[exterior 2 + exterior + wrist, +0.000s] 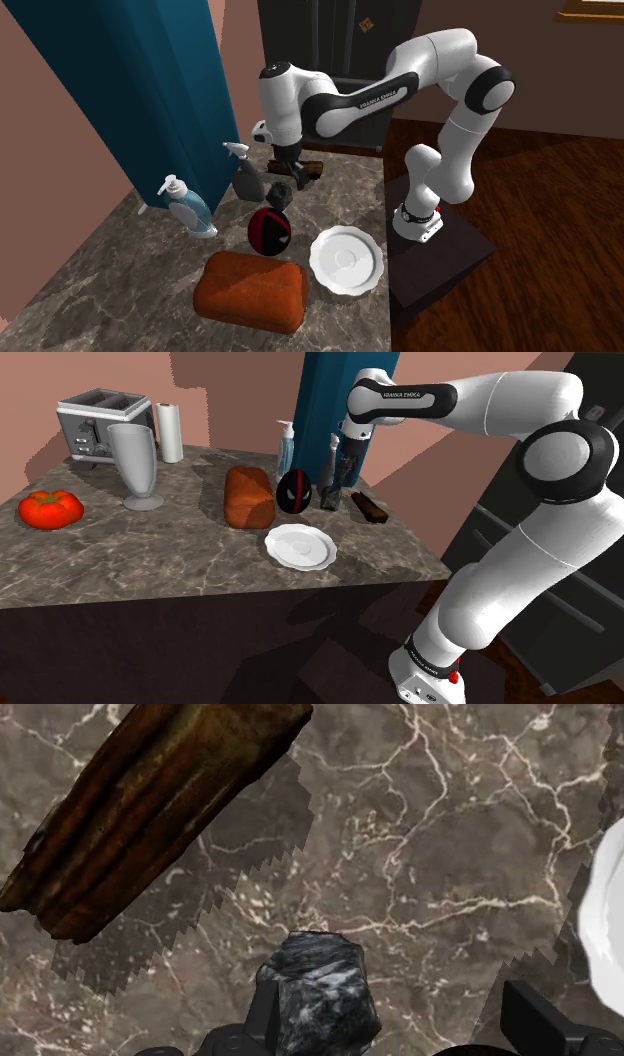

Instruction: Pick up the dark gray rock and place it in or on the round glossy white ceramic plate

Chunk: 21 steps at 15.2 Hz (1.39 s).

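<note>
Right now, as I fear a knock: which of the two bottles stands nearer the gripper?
The grey spray bottle, with its white trigger head, just beside the gripper; the blue pump bottle stands farther off, toward the second exterior view's left.

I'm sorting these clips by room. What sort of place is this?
Most likely a home kitchen: a toaster and a paper towel roll stand at the back of a veined stone countertop, with a loaf of bread and a soap pump bottle nearby.

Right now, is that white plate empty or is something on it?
Empty. The plate is bare white all over; the dark rock lies apart from it, below the open fingers of the gripper.
</note>
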Each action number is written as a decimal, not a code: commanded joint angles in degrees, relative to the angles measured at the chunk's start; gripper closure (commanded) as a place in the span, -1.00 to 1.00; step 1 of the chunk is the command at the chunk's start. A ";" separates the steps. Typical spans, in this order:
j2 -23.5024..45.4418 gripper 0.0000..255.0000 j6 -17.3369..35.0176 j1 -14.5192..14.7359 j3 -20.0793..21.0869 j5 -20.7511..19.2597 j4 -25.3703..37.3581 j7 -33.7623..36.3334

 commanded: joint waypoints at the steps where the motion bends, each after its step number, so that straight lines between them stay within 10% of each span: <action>1: 5.07 -1.00 0.21 -0.21 -1.06 0.58 4.17 -3.56; 19: 10.15 -1.00 5.65 -0.82 -1.82 1.37 3.14 -6.97; 20: 10.04 1.00 5.75 -0.81 -1.82 1.33 2.92 -6.95; 21: 9.90 1.00 5.82 -0.79 -1.80 1.30 2.71 -6.90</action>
